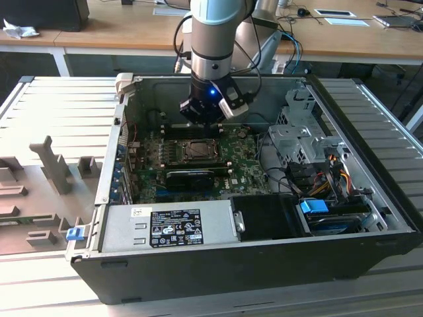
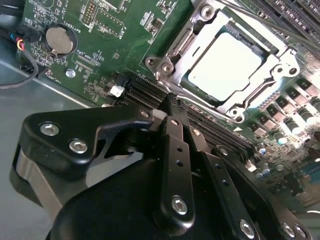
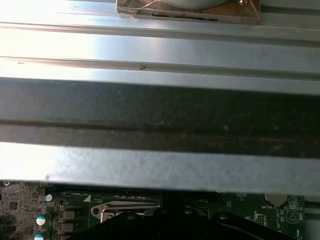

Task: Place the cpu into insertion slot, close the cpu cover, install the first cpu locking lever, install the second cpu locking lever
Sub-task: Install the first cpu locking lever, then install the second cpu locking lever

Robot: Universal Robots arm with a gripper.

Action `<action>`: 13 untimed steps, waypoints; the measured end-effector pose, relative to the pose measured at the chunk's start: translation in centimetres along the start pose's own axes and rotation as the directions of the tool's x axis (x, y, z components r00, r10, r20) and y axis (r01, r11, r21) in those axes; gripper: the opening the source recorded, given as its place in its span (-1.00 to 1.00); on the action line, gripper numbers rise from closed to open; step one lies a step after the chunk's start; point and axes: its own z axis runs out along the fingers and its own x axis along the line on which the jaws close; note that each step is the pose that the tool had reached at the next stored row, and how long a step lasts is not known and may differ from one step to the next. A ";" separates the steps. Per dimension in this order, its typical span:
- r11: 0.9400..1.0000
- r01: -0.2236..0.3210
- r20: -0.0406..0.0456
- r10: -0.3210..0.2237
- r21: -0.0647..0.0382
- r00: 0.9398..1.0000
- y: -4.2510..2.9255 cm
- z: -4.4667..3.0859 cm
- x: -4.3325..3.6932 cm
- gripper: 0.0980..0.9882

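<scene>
Gripper (image 2: 172,100) seen clenched, nothing held, partly cut off. Pale square cpu (image 2: 225,67) seated in slot; silvery cover (image 2: 187,40) apparently closed.

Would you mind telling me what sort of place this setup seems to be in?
Probably a robotics lab or workshop: an open computer case lies on a ribbed metal table, wooden desks stand behind, and the gripper hangs near the cpu.
</scene>
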 end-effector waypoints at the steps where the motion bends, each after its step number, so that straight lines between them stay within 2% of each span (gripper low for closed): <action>1: 1.000 0.000 0.000 0.000 0.000 1.000 -0.08 -0.01 0.00 -0.98; 13: 1.000 0.000 0.000 0.000 0.002 1.000 -0.73 -0.07 0.03 -0.98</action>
